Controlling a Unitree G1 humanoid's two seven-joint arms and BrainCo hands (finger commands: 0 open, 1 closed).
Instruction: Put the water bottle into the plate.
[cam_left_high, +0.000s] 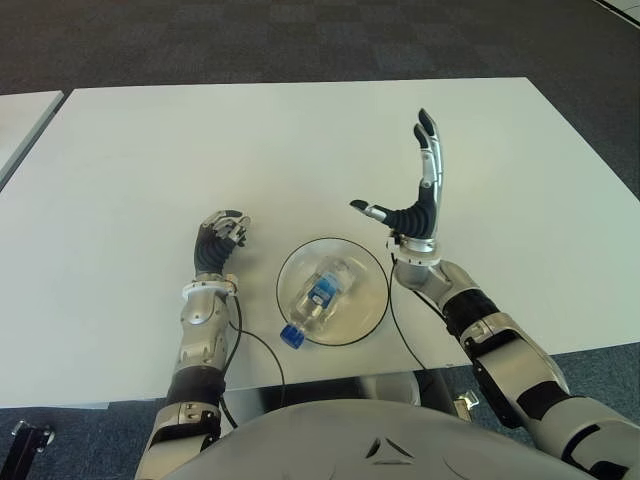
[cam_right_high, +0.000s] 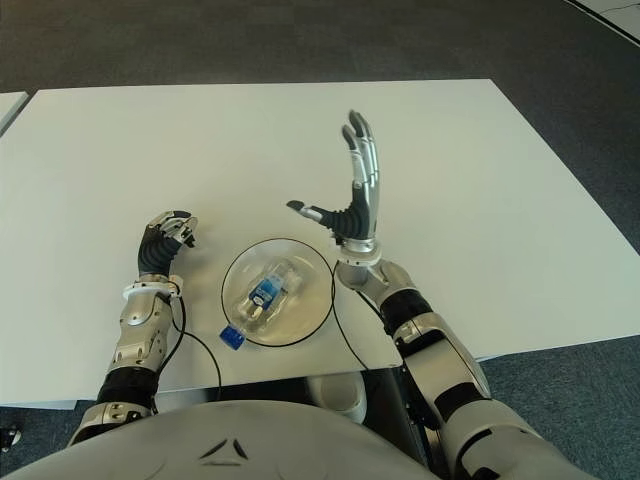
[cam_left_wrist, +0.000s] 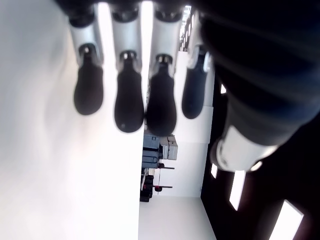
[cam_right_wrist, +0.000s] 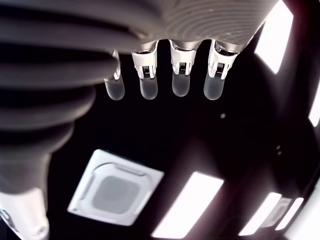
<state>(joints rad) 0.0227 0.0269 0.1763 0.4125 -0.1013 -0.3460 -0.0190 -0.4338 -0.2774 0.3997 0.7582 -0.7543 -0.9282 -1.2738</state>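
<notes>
Left eye view gives you the water bottle (cam_left_high: 320, 297) lying on its side in the clear plate (cam_left_high: 372, 312) near the tabletop's (cam_left_high: 300, 150) front edge, its blue cap (cam_left_high: 290, 336) poking over the rim. Its blue label is unreadable. Your right hand (cam_left_high: 418, 200) stands beside the plate, fingers straight, empty. Your left hand (cam_left_high: 222, 238) shows on the other side, fingers curled on nothing.

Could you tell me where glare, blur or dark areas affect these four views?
Left eye view: even light, water bottle in the plate clear. Left wrist view: bright white table, left hand fingertips dark and soft. Right wrist view: right hand against dark ceiling with glaring lamps.
</notes>
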